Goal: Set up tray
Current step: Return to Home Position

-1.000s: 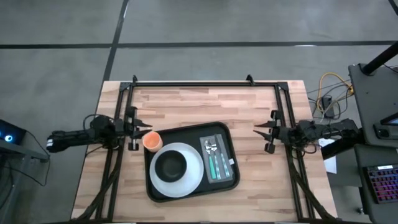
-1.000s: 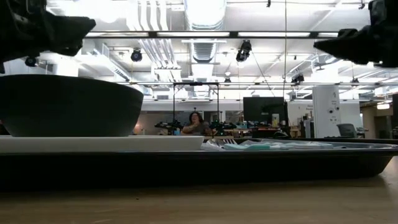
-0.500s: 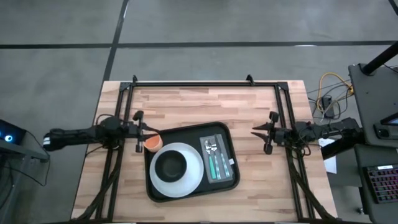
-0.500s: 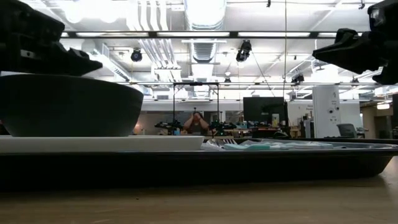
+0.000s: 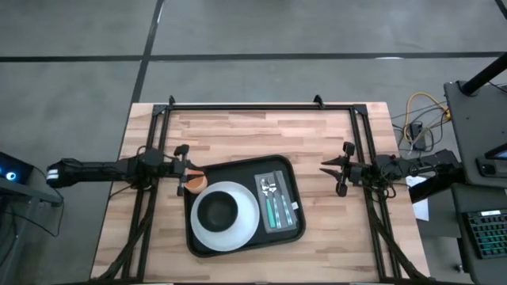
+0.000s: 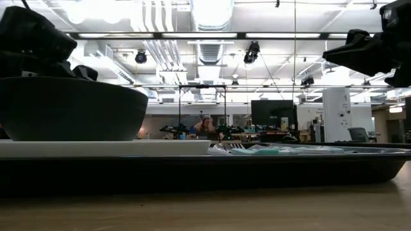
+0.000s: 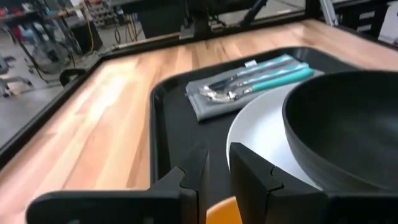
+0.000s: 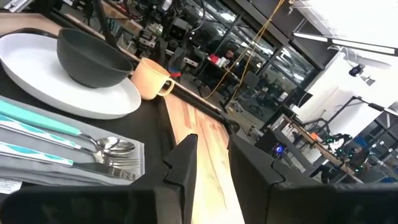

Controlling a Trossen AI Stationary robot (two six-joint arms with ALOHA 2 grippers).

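Bright ceiling strips [image 6: 212,13] shone down evenly from overhead. Against that glare the near bowl [image 6: 70,109] and tray [image 6: 205,172] stood as flat dark silhouettes, while the wooden table [image 5: 238,131] carried only soft, faint shadows.

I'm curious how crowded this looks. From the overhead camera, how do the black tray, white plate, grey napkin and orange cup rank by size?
1. black tray, largest by far
2. white plate
3. grey napkin, somewhat smaller
4. orange cup, smallest, partly hidden by the left gripper
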